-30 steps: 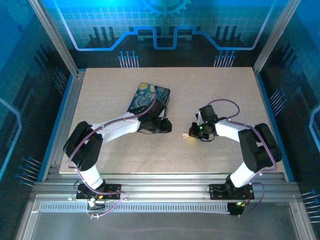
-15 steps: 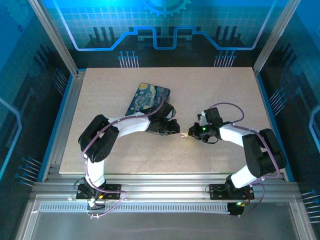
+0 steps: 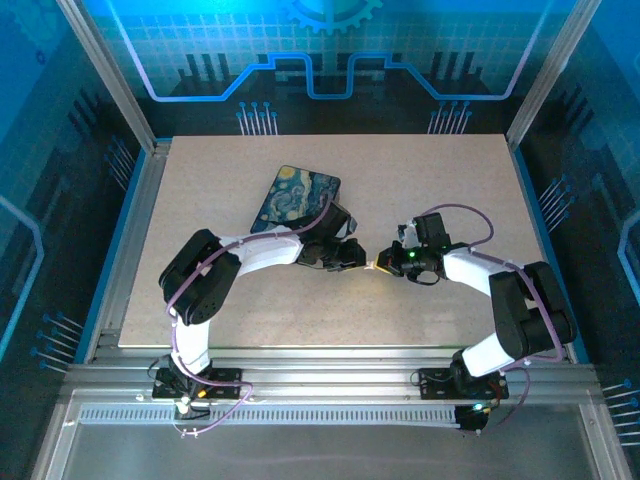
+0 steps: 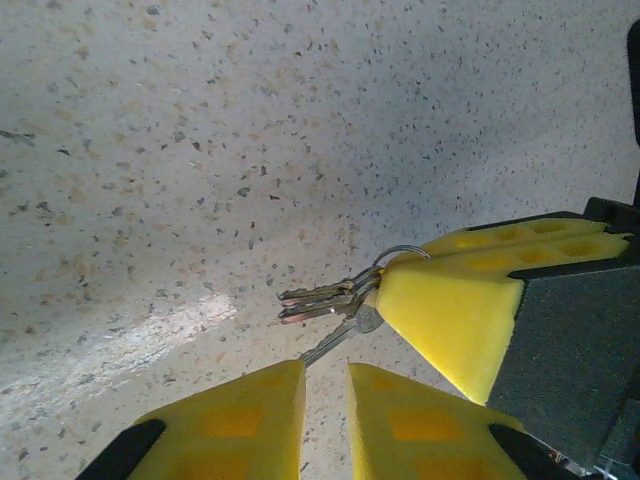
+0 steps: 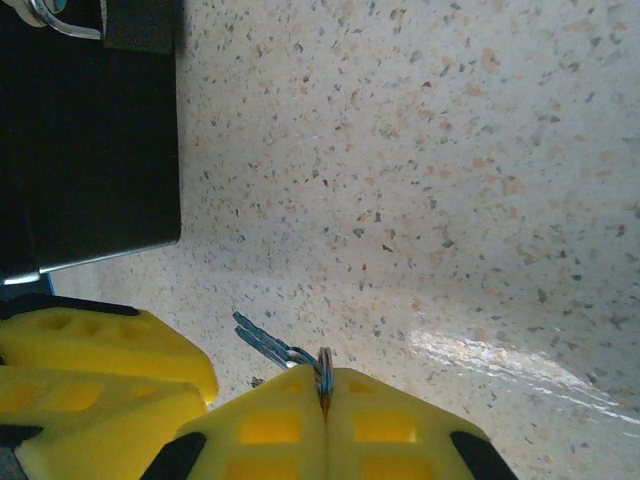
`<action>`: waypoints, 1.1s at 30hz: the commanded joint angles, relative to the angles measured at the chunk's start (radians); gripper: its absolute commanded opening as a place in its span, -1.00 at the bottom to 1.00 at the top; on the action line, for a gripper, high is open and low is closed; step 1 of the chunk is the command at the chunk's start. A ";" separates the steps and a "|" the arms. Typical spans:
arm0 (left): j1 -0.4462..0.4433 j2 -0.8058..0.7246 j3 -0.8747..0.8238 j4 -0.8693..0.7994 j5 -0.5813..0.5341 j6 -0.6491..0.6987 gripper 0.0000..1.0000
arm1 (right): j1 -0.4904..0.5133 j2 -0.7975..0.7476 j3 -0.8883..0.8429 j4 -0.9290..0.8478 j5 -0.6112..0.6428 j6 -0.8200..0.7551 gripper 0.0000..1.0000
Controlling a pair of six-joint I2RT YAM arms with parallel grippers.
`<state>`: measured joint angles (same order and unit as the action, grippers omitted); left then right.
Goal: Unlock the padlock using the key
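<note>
Pinching the ring (image 5: 323,362) of the key (image 5: 262,345), the right gripper (image 5: 325,385) has its two yellow fingers pressed flat together at the bottom middle of its own view. The key sticks out from the ring and points to the upper left, so its long side runs up and left.

The left gripper (image 4: 325,385) sits at the bottom of its own view. Its fingers are open just a crack, and bare table (image 3: 450,180) shows through the gap. I see nothing held in it. In that view the key bunch is just above the gap, and one thin blade hangs down to the edge of a finger. I cannot tell if they touch.

The padlock (image 5: 140,25) peeks in at the top left corner of the right wrist view, a silver loop and a dark block, right by the black side of the box (image 3: 295,192). It lies up and left of the key tip, well apart from it.

From above, both grippers meet nose to nose in the middle of the frame, at the lower right of the box. The left one is nearer the box. I think the key has to travel up and left along its own line to reach the padlock.
</note>
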<state>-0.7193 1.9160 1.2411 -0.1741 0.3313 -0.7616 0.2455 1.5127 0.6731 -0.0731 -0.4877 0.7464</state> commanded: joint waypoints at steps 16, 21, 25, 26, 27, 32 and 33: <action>-0.006 0.001 -0.028 -0.007 0.004 0.011 -0.44 | -0.017 -0.025 0.016 0.040 -0.071 0.056 -1.00; -0.007 0.004 -0.031 0.009 0.012 -0.002 -0.44 | -0.015 -0.024 0.013 0.059 -0.081 0.073 -1.00; -0.006 0.004 -0.034 0.021 0.016 -0.008 -0.47 | -0.014 -0.022 0.017 0.057 -0.085 0.072 -1.00; -0.006 0.003 -0.034 0.027 0.017 -0.011 -0.49 | -0.013 -0.022 0.016 0.055 -0.084 0.070 -1.00; -0.005 0.003 -0.037 0.032 0.018 -0.013 -0.49 | -0.012 -0.022 0.016 0.053 -0.084 0.071 -1.00; -0.005 0.007 -0.035 0.045 0.023 -0.016 -0.54 | -0.008 -0.014 0.014 0.051 -0.088 0.065 -1.00; -0.005 0.008 -0.036 0.047 0.022 -0.016 -0.55 | -0.006 -0.013 0.014 0.052 -0.087 0.064 -1.00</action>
<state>-0.7212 1.9163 1.2221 -0.1455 0.3317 -0.7620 0.2409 1.5089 0.6743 -0.0280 -0.5552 0.8085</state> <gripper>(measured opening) 0.229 0.066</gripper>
